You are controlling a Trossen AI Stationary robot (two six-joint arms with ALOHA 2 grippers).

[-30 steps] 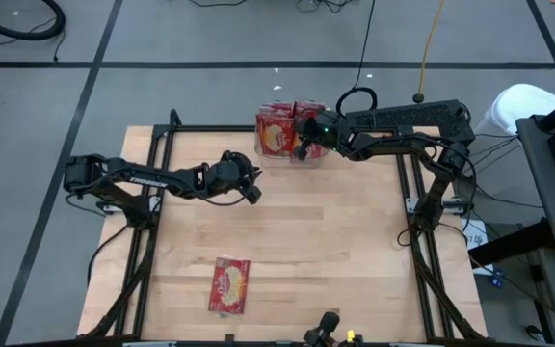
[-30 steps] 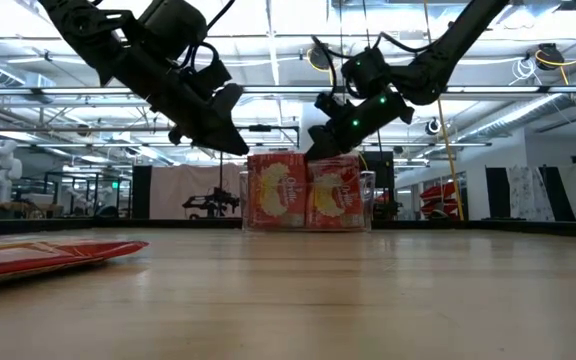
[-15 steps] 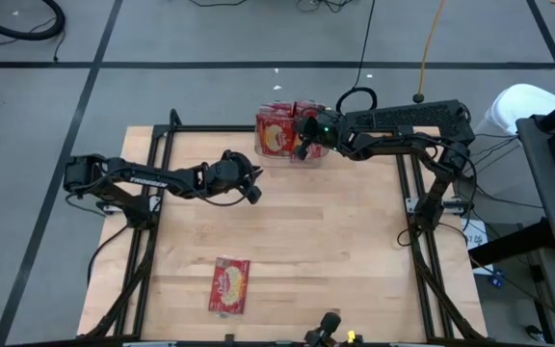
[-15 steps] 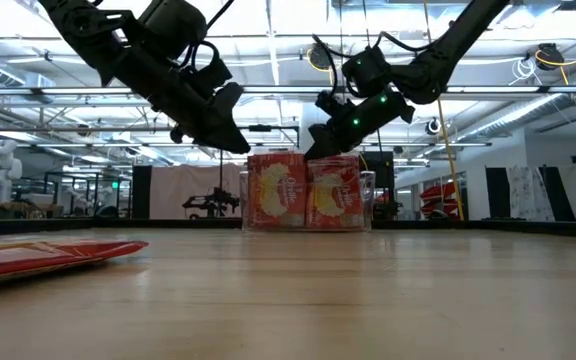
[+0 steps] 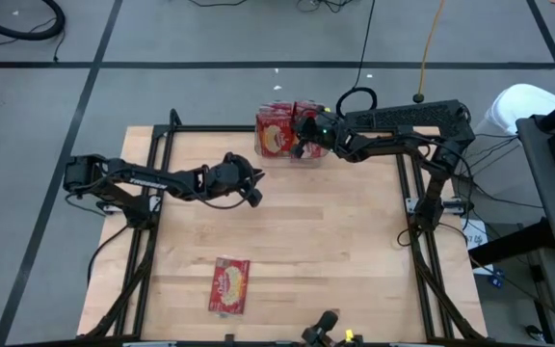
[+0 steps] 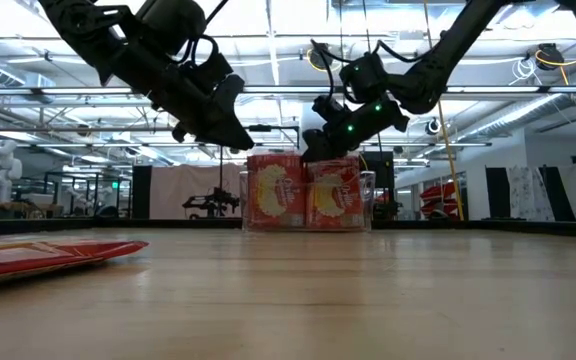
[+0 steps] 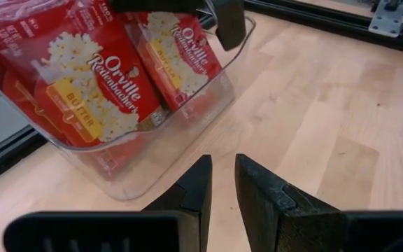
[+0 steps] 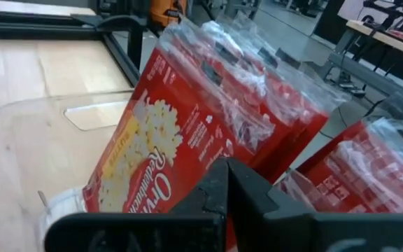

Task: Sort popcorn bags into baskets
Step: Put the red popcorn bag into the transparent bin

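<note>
The left gripper's [image 5: 255, 193] two dark fingers stand a narrow slit apart with nothing between them, while the right gripper's [image 5: 300, 146] fingers are pressed together, also holding nothing. From the high view, the left gripper hangs over the pale wooden table [image 5: 335, 251] near its middle, toward ten o'clock, and the right gripper sits at the table's twelve o'clock edge, over the small clear plastic rectangular bin [image 5: 290, 158] with rounded corners, of which there is one. One flat red rectangular popcorn packet [image 5: 229, 285] with a yellow-cream picture lies alone at about seven o'clock, well apart from the bin; more packets stand packed inside the bin, too crowded to count. From the low view, two red fronts [image 6: 306, 192] show side by side through the bin's wall, and the lone packet [image 6: 48, 255] lies flat nearby. The left wrist view shows two upright packets [image 7: 96, 91] reading butter popcorn behind the clear wall. The right wrist view shows several leaning packets [image 8: 187, 133] in crinkled clear wrap.
</note>
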